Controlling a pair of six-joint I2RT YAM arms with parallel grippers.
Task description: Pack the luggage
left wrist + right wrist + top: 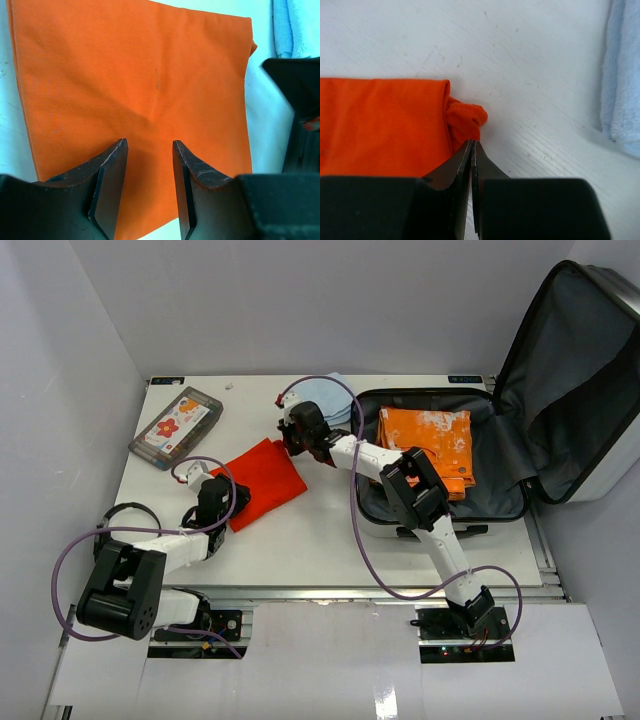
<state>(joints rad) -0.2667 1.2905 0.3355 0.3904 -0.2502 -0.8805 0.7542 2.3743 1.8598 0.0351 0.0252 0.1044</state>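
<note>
The white table [330, 540] carried everything you had in front of you. The luggage [500, 485] lay at its far right, opened flat with the lining facing up. In the top view its longer side ran left to right across the table. The lid [580, 370] stood up from the right-hand edge and leaned away past the table's side. A folded orange patterned garment [428, 445] already lay in the base, toward the far side. Your right arm reached across the luggage's left near corner, so part of the rim there was hidden. Left of the luggage, in the middle of the table, a red-orange cloth [265, 478] lay flat between your two grippers. A pale blue towel [325, 395] lay at the far edge, just beyond the right gripper and touching the luggage's left wall. A flat grey case with a red flower [176, 427] sat well apart at the far left corner, angled. Your left gripper [149, 145] hung over the near part of the cloth, its jaws partly apart with bare cloth showing between them. Your right gripper [471, 142] sat at the cloth's bunched far corner with its jaws pressed together. From its wrist view you could not tell whether any fabric was pinched.
</note>
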